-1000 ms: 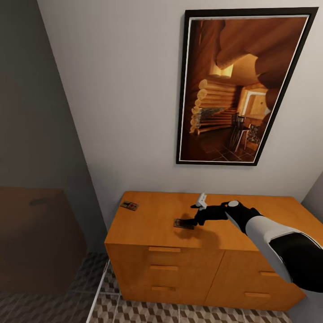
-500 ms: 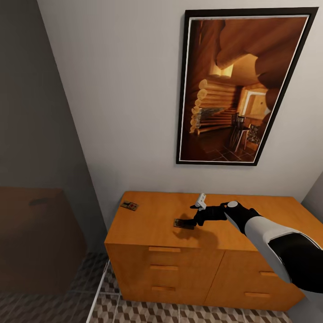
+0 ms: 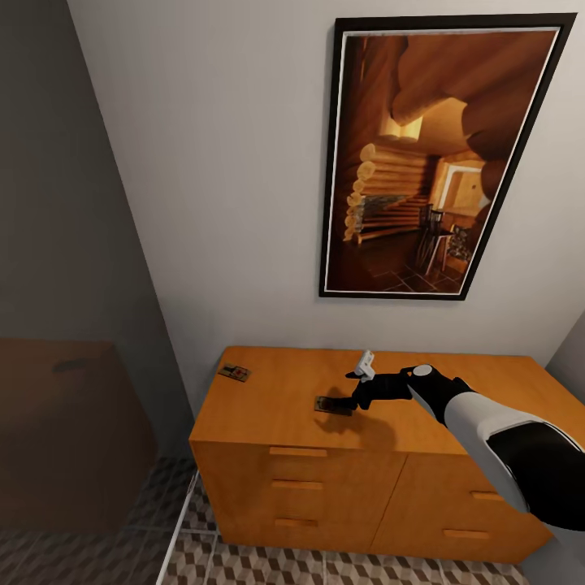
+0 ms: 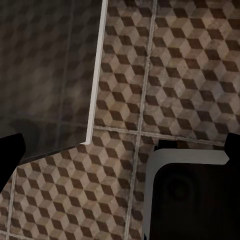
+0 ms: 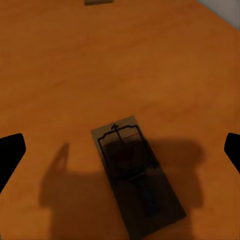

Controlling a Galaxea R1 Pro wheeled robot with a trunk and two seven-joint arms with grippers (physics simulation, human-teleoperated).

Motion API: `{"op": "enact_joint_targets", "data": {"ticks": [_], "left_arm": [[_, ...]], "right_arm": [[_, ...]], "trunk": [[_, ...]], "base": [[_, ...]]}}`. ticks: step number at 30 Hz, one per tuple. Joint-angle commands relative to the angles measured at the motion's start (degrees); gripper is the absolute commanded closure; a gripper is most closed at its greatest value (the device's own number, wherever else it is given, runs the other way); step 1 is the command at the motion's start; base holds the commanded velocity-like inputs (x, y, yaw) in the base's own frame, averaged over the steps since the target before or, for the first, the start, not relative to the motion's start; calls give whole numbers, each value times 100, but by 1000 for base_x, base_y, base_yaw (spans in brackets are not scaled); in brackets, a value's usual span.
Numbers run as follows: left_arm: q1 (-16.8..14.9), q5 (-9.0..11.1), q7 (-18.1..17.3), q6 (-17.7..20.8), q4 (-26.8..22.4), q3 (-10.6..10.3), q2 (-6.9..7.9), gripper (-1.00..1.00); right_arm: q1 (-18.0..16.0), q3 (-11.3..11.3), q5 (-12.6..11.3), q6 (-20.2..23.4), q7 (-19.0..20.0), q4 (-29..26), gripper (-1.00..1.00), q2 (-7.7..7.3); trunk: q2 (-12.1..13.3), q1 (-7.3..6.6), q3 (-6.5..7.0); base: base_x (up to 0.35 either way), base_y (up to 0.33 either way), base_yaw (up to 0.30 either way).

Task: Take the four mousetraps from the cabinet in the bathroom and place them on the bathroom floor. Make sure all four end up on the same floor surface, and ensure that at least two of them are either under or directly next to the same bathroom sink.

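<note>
One mousetrap (image 3: pixel 333 405) lies flat on the orange-brown cabinet (image 3: pixel 276 406), near the middle of its top. In the right wrist view the same mousetrap (image 5: pixel 137 170) sits in shadow between the spread fingertips (image 5: pixel 11 155). My right gripper (image 3: pixel 353 392) hovers open just above and right of it, touching nothing. A second mousetrap (image 3: pixel 234 373) rests at the top's far left corner, and its edge (image 5: pixel 97 2) shows in the right wrist view. My left gripper (image 4: pixel 121 147) hangs open and empty over the cube-patterned bathroom floor (image 4: pixel 185 65).
A large framed picture (image 3: pixel 439 154) hangs on the wall above the cabinet. The drawer fronts (image 3: pixel 296 483) face me. A dark brown box-like shape (image 3: pixel 69 431) stands at the left behind a translucent panel with a white edge (image 4: pixel 96 75). A dark white-rimmed robot part (image 4: pixel 190 195) sits below the left gripper.
</note>
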Motion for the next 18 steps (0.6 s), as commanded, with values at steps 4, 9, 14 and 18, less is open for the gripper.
{"op": "enact_joint_targets", "data": {"ticks": [4,9,14,18], "left_arm": [[-9,24,14,-31,20,-49,-3,-100],[-9,24,14,-31,20,-49,-3,-100],[-9,24,14,-31,20,-49,-3,-100],[-9,24,14,-31,20,-49,-3,-100]], "right_arm": [[-4,-14,61,-47,1,-3,-100,-1],[-5,-14,61,-45,0,-1,-100,-2],[-3,-16,61,-46,-2,-3,-100,-2],[-3,-14,63,-45,-6,-3,-100,-3]], "trunk": [[-13,4,-13],[-13,4,-13],[-13,4,-13],[-13,4,-13]], "base": [[0,0,0],[0,0,0],[0,0,0],[0,0,0]]}}
